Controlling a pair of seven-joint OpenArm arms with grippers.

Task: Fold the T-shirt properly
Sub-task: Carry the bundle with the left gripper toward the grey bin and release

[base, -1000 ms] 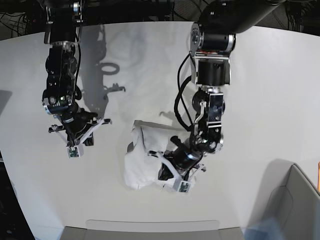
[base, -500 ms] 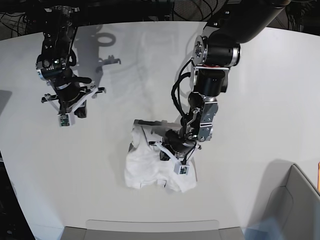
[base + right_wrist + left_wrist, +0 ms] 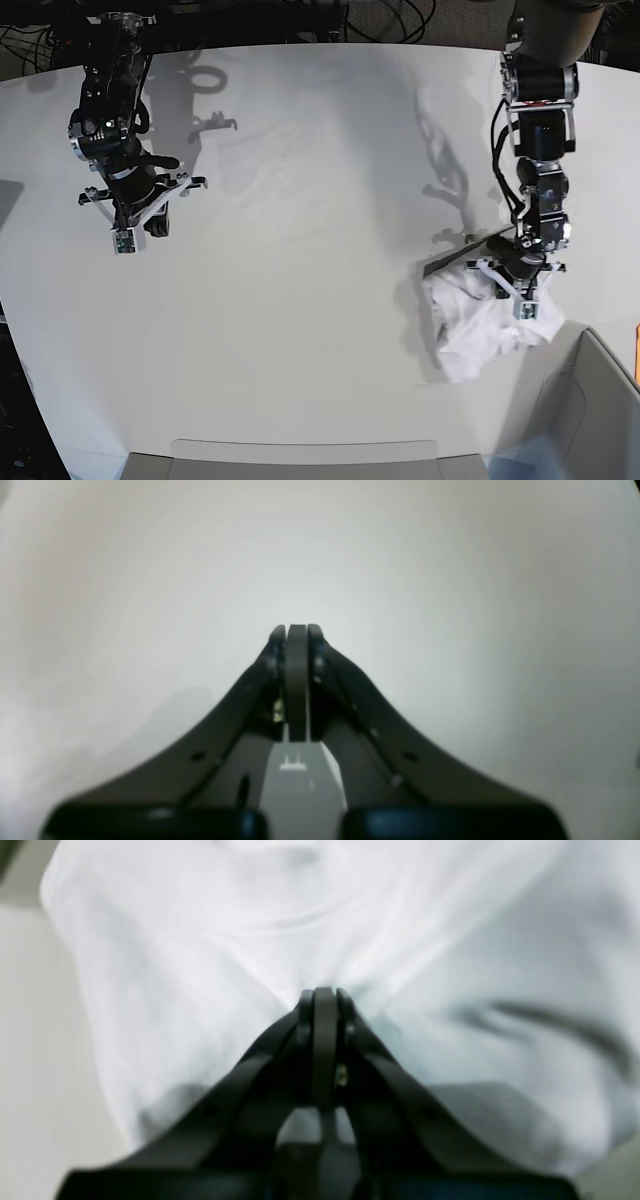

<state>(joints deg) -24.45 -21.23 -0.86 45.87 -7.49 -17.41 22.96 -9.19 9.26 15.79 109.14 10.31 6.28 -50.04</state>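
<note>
— Where is the T-shirt (image 3: 478, 325)?

— Lying bunched in a rumpled white heap on the pale grey tabletop (image 3: 300, 300), toward the right side of the base view and near its lower edge. Sitting close beside a grey bin (image 3: 590, 400) at the lower right corner. Filling almost the whole left wrist view (image 3: 250, 940) with soft, blurred folds.

— And the left claw (image 3: 520, 290)?

— Hanging at the upper right edge of the heap in the base view. Pinching the cloth: in the left wrist view, the black fingers (image 3: 324, 1010) are meeting at their tips, with creases radiating outward from that point. Closed on the T-shirt, then, gripping a gather of fabric.

— What about the right claw (image 3: 128, 225)?

— Hovering well apart from the shirt, at the far left of the base view, above bare tabletop. Casting a shadow (image 3: 205, 125) on the surface behind it. In the right wrist view, the fingers (image 3: 296, 645) are pressing together at the tips with nothing between them, and only plain pale tabletop (image 3: 450, 605) beyond. Closed and gripping nothing.
</note>
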